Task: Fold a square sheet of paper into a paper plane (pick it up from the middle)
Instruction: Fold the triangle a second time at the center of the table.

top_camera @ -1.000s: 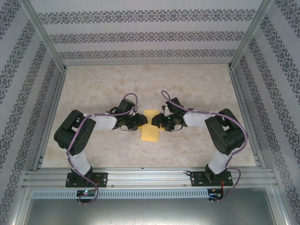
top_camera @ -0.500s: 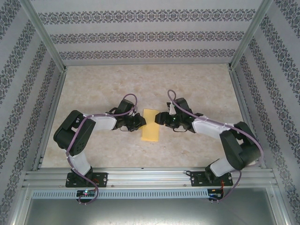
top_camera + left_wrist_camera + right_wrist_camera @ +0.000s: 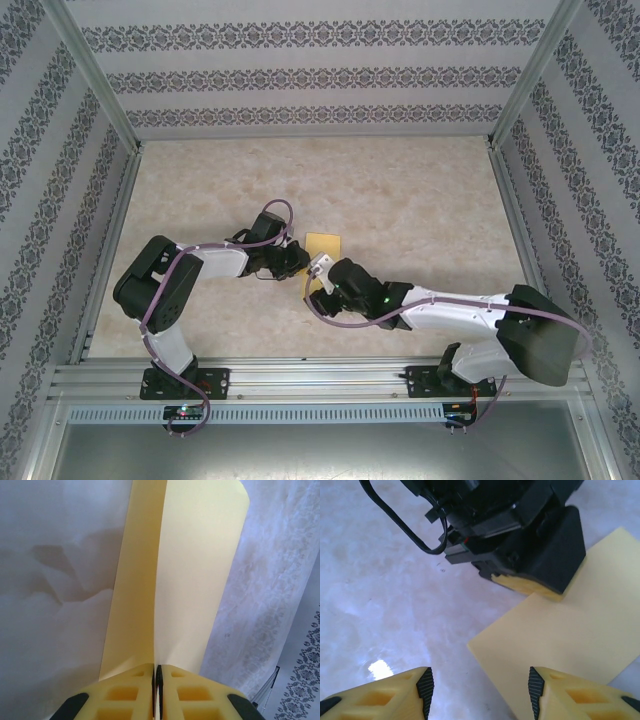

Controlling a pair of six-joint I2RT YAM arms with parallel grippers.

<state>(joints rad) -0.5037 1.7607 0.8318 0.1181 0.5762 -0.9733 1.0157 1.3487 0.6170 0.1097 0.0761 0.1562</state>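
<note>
Two pincers met at one yellow sheet of paper [image 3: 323, 245], which lay on the pale marbled counter [image 3: 400, 190]. From above, only the sheet's far part showed as a plain yellow rectangle. Its near part was hidden under the wrist of the right arm [image 3: 430, 300], which stretched in low from the sheet's right. The left pincer [image 3: 297, 262] sat at the sheet's left edge, but that view could not tell how its jaws stood.

The left wrist camera settled it: the left pincer's two yellow fingers [image 3: 125, 692] were pressed together with the sheet's edge clamped between them. A straight crease ran from that seam across the sheet to its far edge, and the strip to the left of the crease looked darker than the broad strip to the right. The overhead view showed none of this crease.

The right wrist camera looked across a corner of the sheet. The right pincer [image 3: 480, 680] stood wide apart with nothing between its fingers, and one finger [image 3: 580, 700] overlapped the sheet's edge in the picture; contact could not be judged. Beyond that corner, the left pincer's black body showed one yellow pad [image 3: 525, 586] low at the sheet's edge.
</note>
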